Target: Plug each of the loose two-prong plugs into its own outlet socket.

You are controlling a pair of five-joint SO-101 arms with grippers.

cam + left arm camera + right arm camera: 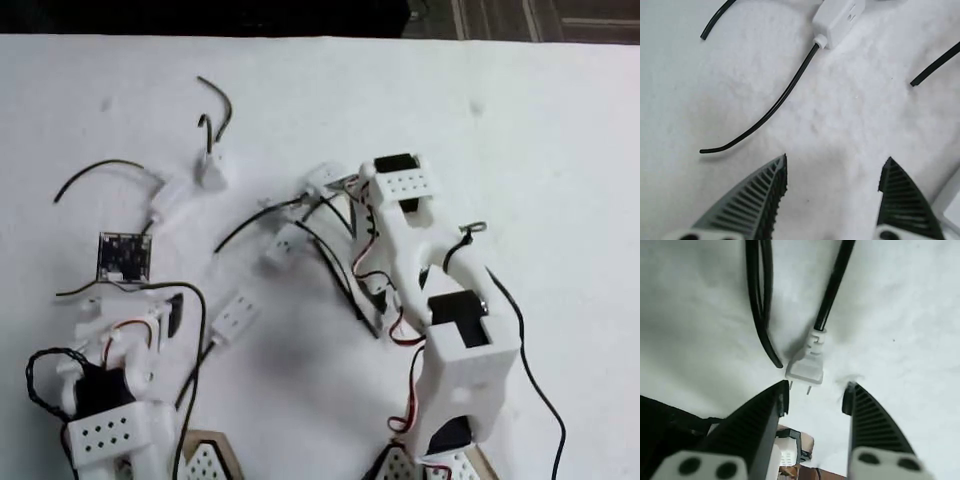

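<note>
**A:** Where is your right gripper?

**B:** Your right gripper [816, 390] hangs over the middle of the table [560, 150]. Its two fingers are spread wide and hold nothing.

**A:** And the plug?

**B:** A white plug [807, 362] lies flat on the table just past those fingers. Its two prongs point back at the gripper. Its black cord [832, 285] runs away on the far side. Two other cords [760, 290] lie just beside it.

**A:** What about your left gripper?

**B:** Your left gripper [834, 165] is on the left, at the near side. Its fingers are spread apart too, and you can see table between them.

**A:** Is a socket close by?

**B:** A white socket [837, 17] lies farther out than the left gripper, well apart from it. A cord comes out of its near end and bends across the table.

**A:** Any more pieces?

**B:** Yes. A white piece [212, 172] with a curly cord lies far out on the left. A white block [285, 242] lies in the middle. A second block [236, 315] lies nearer, between your two arms.
</note>
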